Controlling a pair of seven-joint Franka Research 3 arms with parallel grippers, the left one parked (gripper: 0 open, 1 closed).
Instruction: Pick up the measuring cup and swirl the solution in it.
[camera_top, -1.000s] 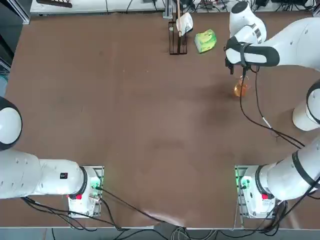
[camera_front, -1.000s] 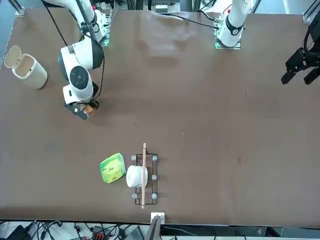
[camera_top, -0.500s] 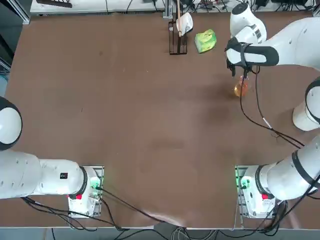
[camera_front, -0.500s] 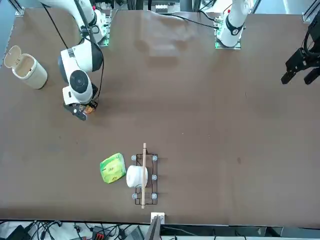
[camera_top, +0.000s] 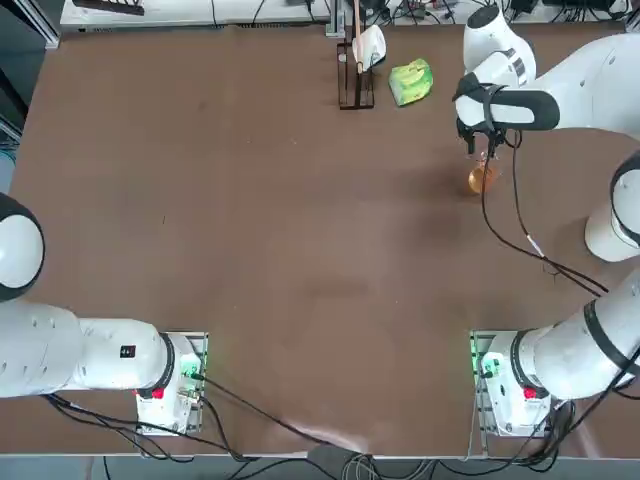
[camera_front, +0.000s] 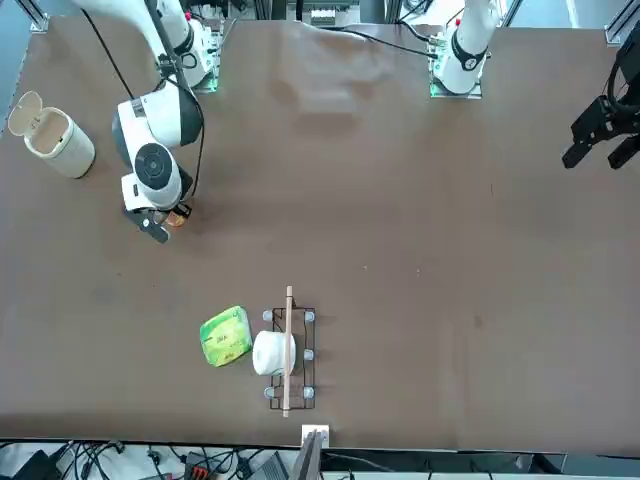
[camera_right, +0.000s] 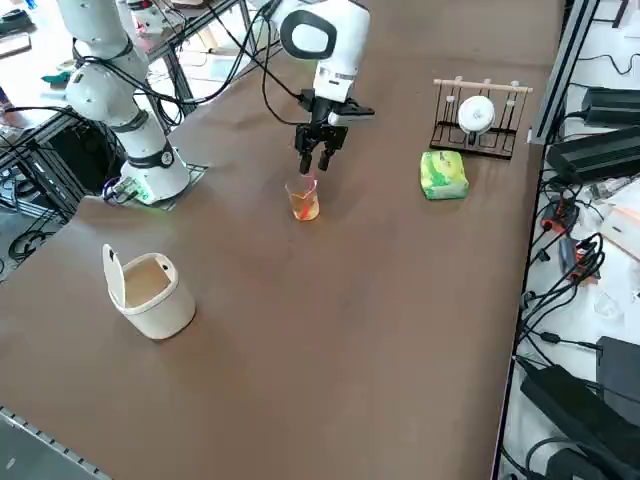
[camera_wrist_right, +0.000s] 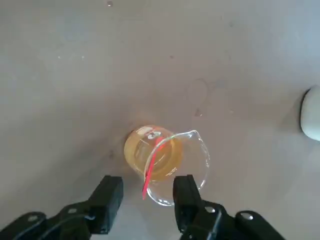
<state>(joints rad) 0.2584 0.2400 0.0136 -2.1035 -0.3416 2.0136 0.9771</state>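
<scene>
Right wrist view: measuring cup (camera_wrist_right: 167, 160) seemingly just beyond the parted right pincer (camera_wrist_right: 148, 205)

A green-and-yellow packet (camera_right: 443, 175) lies near the rack (camera_right: 478, 143).

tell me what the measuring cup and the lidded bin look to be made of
The measuring cup looks like smooth clear glass, or maybe rigid plastic: it is see-through with bright glints along its rim. The bin seems to be matte white plastic, judging by its even, opaque, soft-shaded wall, though coated metal is possible.
</scene>
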